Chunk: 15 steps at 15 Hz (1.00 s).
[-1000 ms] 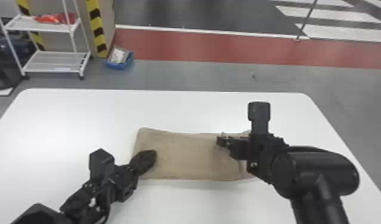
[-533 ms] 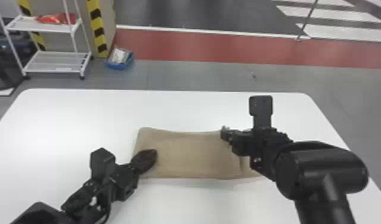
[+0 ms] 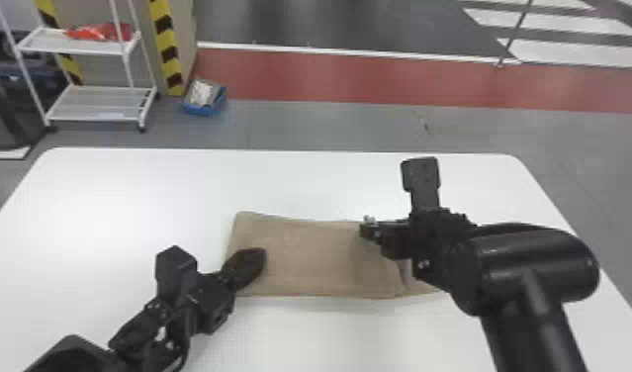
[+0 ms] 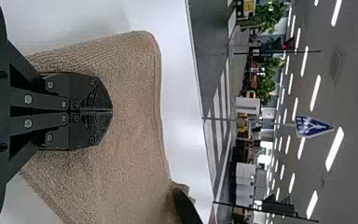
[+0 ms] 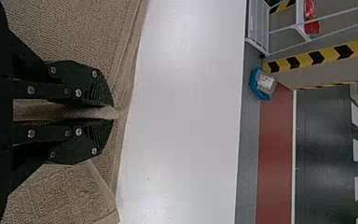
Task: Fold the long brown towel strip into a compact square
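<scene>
The brown towel lies flat and folded over itself mid-table, its layered edge at the right end. In the head view, my left gripper (image 3: pixel 261 254) rests on the left part of the towel (image 3: pixel 309 257). My right gripper (image 3: pixel 370 230) is at the towel's far edge, right of its middle. Seen from the left wrist, the left gripper (image 4: pixel 112 112) has its fingers together on top of the towel (image 4: pixel 133 126). In the right wrist view, a raised ridge of towel (image 5: pixel 65 21) is pinched between the fingers of the right gripper (image 5: pixel 112 113).
Around the towel is the white table (image 3: pixel 131 198), with its far edge beyond the right gripper. On the floor behind stand a white shelf cart (image 3: pixel 97 104) and a blue bin (image 3: pixel 204 99).
My right gripper has shifted slightly away toward the table's far side and come back a little; more of the towel's lower layer shows at the right. The left gripper has stayed still.
</scene>
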Each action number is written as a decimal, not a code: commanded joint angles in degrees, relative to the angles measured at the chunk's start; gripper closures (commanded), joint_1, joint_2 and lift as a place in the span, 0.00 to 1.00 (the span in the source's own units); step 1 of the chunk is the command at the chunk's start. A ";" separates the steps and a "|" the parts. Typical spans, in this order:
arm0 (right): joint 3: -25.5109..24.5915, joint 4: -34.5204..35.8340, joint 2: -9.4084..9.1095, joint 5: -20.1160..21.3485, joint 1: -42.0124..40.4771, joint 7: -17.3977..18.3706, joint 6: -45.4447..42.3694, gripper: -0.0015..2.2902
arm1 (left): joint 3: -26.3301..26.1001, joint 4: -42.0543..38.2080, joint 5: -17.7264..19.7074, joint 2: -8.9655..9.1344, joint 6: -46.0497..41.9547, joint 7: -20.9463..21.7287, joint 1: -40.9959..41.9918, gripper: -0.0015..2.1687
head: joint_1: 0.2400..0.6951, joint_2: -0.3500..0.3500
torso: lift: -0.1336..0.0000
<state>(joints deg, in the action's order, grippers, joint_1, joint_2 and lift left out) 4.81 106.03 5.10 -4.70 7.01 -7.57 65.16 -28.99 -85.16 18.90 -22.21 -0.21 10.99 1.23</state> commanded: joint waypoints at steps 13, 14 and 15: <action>0.46 -2.15 -0.09 0.83 3.01 0.37 -0.16 0.37 | 0.42 -0.09 0.09 -0.46 -0.01 0.09 0.44 0.84 | 1.00 0.34 | 0.07; 0.46 -2.41 -0.09 0.92 3.19 0.28 -0.16 0.37 | 0.42 -0.09 0.00 -0.46 -0.01 0.09 0.44 0.84 | 1.00 0.34 | 0.07; 0.37 -2.50 0.00 0.92 3.19 0.10 -0.16 0.45 | 0.42 -0.09 0.00 -0.38 -0.01 0.09 0.44 0.84 | 1.00 0.34 | 0.07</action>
<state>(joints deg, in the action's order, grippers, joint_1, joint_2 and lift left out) 5.27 103.80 5.02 -3.82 10.01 -7.37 64.91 -28.58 -85.28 18.94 -22.70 -0.21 11.08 1.67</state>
